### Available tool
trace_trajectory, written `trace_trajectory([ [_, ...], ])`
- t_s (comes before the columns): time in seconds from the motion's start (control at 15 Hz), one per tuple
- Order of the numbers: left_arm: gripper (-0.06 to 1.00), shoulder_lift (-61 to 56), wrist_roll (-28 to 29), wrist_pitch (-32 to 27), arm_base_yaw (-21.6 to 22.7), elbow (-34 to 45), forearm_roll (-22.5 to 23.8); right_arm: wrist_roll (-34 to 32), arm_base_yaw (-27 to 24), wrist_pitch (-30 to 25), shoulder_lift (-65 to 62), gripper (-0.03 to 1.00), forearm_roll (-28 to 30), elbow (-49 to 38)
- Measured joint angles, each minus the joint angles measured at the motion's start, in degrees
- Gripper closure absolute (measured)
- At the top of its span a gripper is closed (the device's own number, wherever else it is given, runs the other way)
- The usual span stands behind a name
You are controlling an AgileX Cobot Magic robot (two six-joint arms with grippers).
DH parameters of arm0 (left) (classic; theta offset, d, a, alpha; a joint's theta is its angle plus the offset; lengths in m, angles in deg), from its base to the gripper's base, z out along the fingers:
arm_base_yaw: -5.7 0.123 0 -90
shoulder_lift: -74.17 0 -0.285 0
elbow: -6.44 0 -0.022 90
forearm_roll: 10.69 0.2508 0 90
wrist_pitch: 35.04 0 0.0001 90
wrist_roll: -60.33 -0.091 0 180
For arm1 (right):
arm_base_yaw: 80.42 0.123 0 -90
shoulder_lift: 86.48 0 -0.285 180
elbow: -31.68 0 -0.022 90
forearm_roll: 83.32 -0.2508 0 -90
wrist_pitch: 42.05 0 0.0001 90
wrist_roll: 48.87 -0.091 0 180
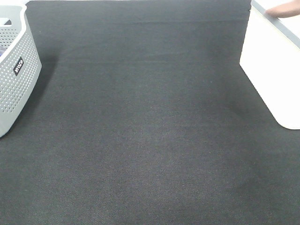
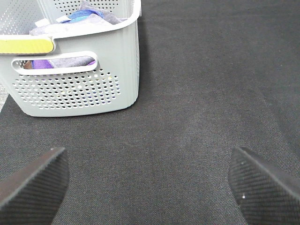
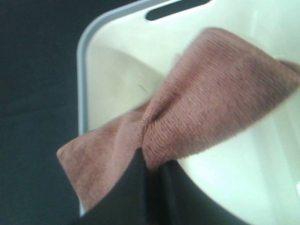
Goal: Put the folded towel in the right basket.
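My right gripper (image 3: 150, 168) is shut on a brownish-pink folded towel (image 3: 206, 103) and holds it over the open white basket (image 3: 112, 70). Part of the towel hangs across the basket's grey rim. In the exterior high view the white right basket (image 1: 269, 61) stands at the right edge, and a sliver of the towel (image 1: 285, 11) shows above its rim at the top right corner; the right gripper itself is out of that view. My left gripper (image 2: 147, 180) is open and empty, well above the black mat. It does not show in the exterior high view.
A grey perforated basket (image 1: 14, 70) stands at the far left; the left wrist view shows it (image 2: 79, 79) holding purple, blue and grey cloths. A black mat (image 1: 150, 140) covers the table between the two baskets.
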Motion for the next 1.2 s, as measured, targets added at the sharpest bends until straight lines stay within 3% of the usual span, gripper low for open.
trace_trajectory([
  [0.27,0.07,0.0,0.0,0.0,0.0,0.0,0.0,-0.52,0.0,-0.06,3.15,0.95,2.81,0.0],
  [0.4,0.07,0.0,0.0,0.0,0.0,0.0,0.0,-3.55,0.0,-0.23,5.33,0.88,5.21,0.0],
  [0.53,0.07,0.0,0.0,0.0,0.0,0.0,0.0,-5.56,0.0,-0.34,6.02,0.69,6.07,0.0],
  [0.73,0.07,0.0,0.0,0.0,0.0,0.0,0.0,-7.56,0.06,-0.4,5.96,0.26,6.07,0.0],
  [0.87,0.07,0.0,0.0,0.0,0.0,0.0,0.0,-7.62,0.86,-0.4,4.98,0.2,6.13,0.0],
  [1.2,0.07,0.0,0.0,0.0,0.0,0.0,0.0,-7.62,8.02,-0.4,0.23,0.19,6.19,0.0],
])
